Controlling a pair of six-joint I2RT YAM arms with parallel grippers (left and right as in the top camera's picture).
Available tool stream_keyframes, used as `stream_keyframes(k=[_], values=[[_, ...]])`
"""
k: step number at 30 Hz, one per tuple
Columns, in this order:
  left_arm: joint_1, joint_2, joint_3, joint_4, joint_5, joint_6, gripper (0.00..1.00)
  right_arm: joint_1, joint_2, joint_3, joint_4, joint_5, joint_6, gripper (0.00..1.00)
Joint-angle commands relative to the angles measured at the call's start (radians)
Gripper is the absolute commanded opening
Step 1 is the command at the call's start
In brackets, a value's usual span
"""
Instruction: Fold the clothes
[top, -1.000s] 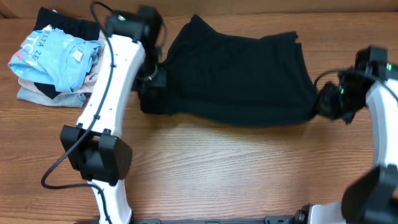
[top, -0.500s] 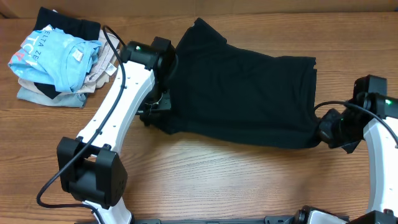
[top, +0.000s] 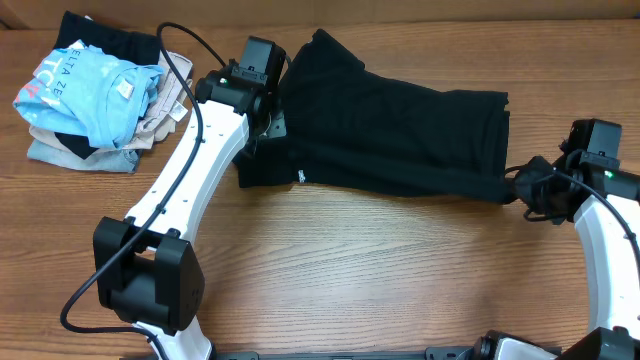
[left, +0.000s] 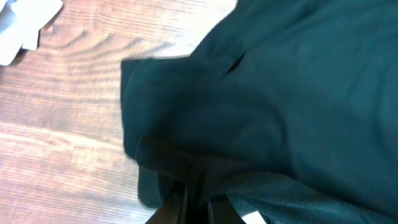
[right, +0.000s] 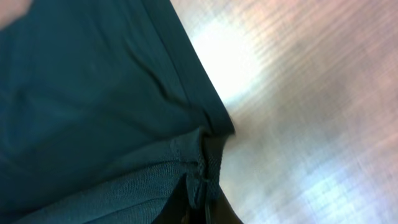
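Black shirt (top: 400, 130) lies stretched across the table (top: 380, 270); left gripper (left: 196, 205) and right gripper (right: 199, 199), half buried in fabric, each pinch one end; its near edge has pulled back, baring a white mark (top: 301, 178).

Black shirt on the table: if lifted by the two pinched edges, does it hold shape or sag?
Likely sags: the black soft fabric short-sleeved shirt lies creased and bunches at the left gripper and right gripper. Probably light, since a small pinch at each gripper seems to hold it. It may drag on the wooden table rather than slide cleanly.
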Motion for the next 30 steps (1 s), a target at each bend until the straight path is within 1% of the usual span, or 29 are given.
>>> stream_keyframes(k=[1, 10, 12, 14, 15, 16, 17, 19, 20, 22, 23, 26, 29, 30], values=[[0.006, 0.038, -0.002, 0.042, -0.031, -0.013, 0.07, -0.007, 0.03, -0.008, 0.057, 0.028, -0.002, 0.04], [0.006, 0.129, -0.002, 0.132, -0.031, -0.013, 0.11, 0.004, 0.19, -0.008, 0.228, 0.024, -0.002, 0.04], [0.006, 0.151, -0.002, 0.147, -0.032, -0.013, 0.15, 0.019, 0.23, -0.008, 0.262, 0.024, -0.002, 0.04], [0.006, 0.169, -0.002, 0.166, -0.032, -0.013, 0.21, 0.037, 0.268, -0.008, 0.293, 0.024, -0.002, 0.06], [0.006, 0.179, -0.002, 0.177, -0.032, -0.013, 0.26, 0.049, 0.288, -0.008, 0.306, 0.024, -0.002, 0.1], [0.006, 0.183, -0.002, 0.187, -0.032, -0.013, 0.35, 0.057, 0.302, -0.008, 0.313, 0.024, -0.002, 0.16], [0.006, 0.191, -0.002, 0.196, -0.032, -0.013, 0.42, 0.067, 0.319, -0.008, 0.32, 0.024, -0.002, 0.25], [0.006, 0.195, -0.002, 0.211, -0.033, -0.013, 0.55, 0.082, 0.34, -0.008, 0.327, 0.025, -0.002, 0.34], [0.006, 0.195, -0.002, 0.215, -0.037, -0.013, 0.59, 0.085, 0.344, -0.008, 0.331, 0.025, -0.002, 0.39], [0.006, 0.195, -0.002, 0.224, -0.051, 0.008, 0.66, 0.086, 0.343, -0.005, 0.335, 0.025, -0.002, 0.45], [0.006, 0.195, -0.001, 0.231, -0.059, 0.033, 0.72, 0.086, 0.339, 0.002, 0.333, 0.024, -0.002, 0.47], [0.012, 0.191, 0.025, 0.226, -0.061, 0.13, 0.81, 0.075, 0.322, 0.05, 0.296, 0.021, -0.008, 0.53], [0.021, 0.189, 0.122, 0.151, -0.06, 0.183, 0.86, 0.064, 0.294, 0.146, 0.223, -0.032, -0.092, 0.62], [0.026, 0.189, 0.17, 0.119, -0.055, 0.192, 0.9, 0.063, 0.284, 0.185, 0.192, -0.044, -0.114, 0.65]])
